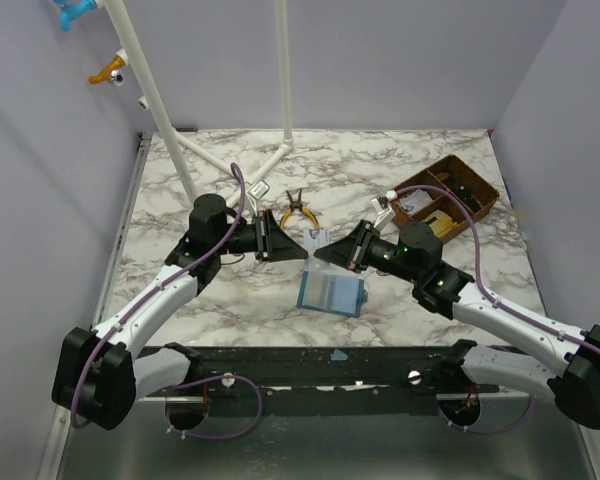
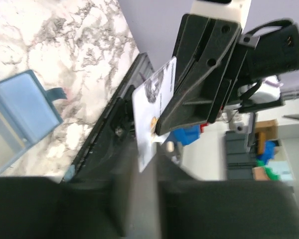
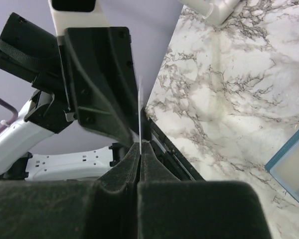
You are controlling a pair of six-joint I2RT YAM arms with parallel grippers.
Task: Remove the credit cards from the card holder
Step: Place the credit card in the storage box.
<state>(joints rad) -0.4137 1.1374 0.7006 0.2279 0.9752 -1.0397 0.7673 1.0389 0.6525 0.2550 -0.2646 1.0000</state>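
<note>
Card holder (image 1: 332, 293) lies open on the tabletop (image 1: 240, 305), just below where my two arms meet. My left jaws stand narrow around the card (image 2: 150, 107), and I cannot tell whether they pinch it or merely flank it. My right jaws are clamped on the card's opposite edge, a thin bite. If I pull right while the left jaws grip, the card could bend or skid out. If both hold too lightly, it drops back toward the card holder.
</note>
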